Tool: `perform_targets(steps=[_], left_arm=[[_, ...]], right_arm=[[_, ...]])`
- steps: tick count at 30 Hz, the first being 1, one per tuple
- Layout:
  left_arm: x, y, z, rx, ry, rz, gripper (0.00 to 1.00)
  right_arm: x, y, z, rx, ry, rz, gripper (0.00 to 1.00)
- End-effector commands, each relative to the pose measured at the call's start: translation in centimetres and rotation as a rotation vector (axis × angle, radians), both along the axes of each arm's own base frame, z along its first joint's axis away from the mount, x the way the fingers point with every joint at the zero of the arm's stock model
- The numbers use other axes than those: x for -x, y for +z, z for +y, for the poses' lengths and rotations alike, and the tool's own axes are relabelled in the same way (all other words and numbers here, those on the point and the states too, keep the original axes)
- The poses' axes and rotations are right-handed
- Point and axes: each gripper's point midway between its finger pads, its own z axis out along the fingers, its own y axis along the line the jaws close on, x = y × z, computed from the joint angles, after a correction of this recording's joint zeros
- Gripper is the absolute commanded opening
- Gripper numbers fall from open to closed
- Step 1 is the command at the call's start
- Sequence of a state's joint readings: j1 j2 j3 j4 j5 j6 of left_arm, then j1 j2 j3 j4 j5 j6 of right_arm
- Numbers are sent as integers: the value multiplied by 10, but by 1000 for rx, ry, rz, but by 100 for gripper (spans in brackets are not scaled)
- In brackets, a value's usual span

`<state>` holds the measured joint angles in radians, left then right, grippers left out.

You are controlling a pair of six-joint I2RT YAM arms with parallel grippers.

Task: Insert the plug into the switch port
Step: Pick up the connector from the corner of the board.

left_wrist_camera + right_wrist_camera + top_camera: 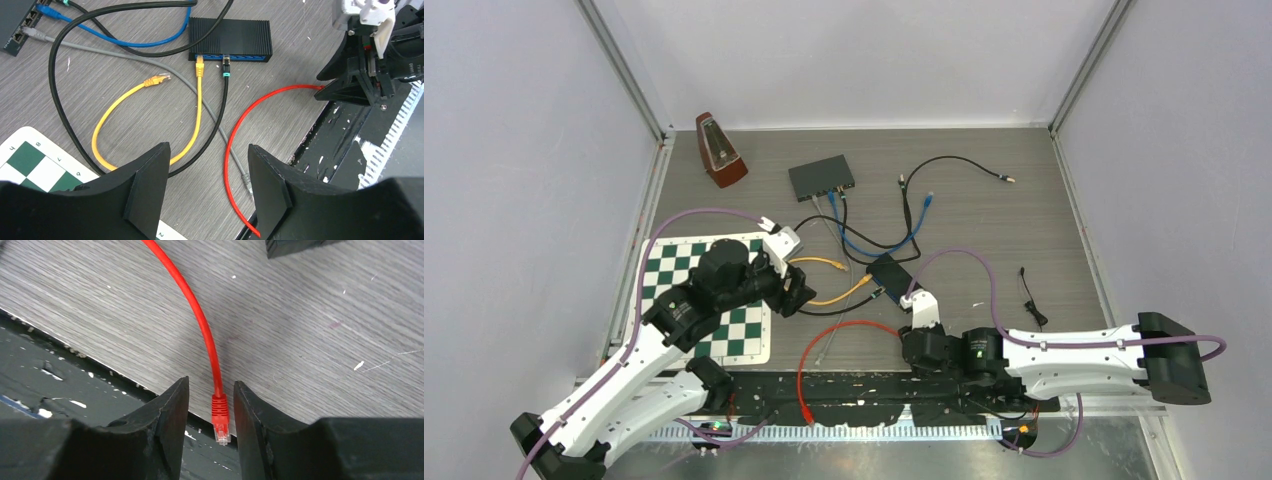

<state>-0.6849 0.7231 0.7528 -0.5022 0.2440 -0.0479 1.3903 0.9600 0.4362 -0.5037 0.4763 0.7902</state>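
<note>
Right now my right end effector (211, 385) is open, fingers straddling but not clamping the red plug (220, 412) at the near edge of the bench (300, 315), apart from the black switch (230, 37), while my left end effector (208, 149) hangs open above the yellow cable (200, 115).
</note>
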Motion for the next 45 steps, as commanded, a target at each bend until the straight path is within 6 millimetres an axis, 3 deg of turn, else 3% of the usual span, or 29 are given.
perform_targets(steps=[1,7,9,13,15,18,22,25,29,37,45], left_arm=[[1,9,-3,29,-23,-30,61],[-1,8,-1,22,-12,-45,61],[0,7,-3,25,-37,-62,61],[18,9,-17,68,-231,-183,60],[36,10,-25,74,-408,-292,60],[39,16,-28,67,-495,-441,59],[33,24,-33,52,-538,-571,59],[22,26,-42,15,-572,-582,59],[7,25,-54,-28,-611,-596,58],[-8,32,-76,-13,-671,-587,55],[-15,13,-86,-13,-674,-466,49]], right_arm=[[-1,-4,4,-54,-31,2,44],[-5,-13,0,6,-56,-5,43],[-6,-14,2,38,-43,-13,38],[-15,1,24,37,63,-86,9],[-24,22,39,18,130,-163,6],[-27,60,67,-44,309,-279,5],[-27,98,81,-72,513,-437,5],[-34,115,81,-27,646,-602,5],[-50,149,77,-18,661,-734,5],[-74,171,82,-16,714,-766,5],[-84,176,91,-22,755,-762,5]])
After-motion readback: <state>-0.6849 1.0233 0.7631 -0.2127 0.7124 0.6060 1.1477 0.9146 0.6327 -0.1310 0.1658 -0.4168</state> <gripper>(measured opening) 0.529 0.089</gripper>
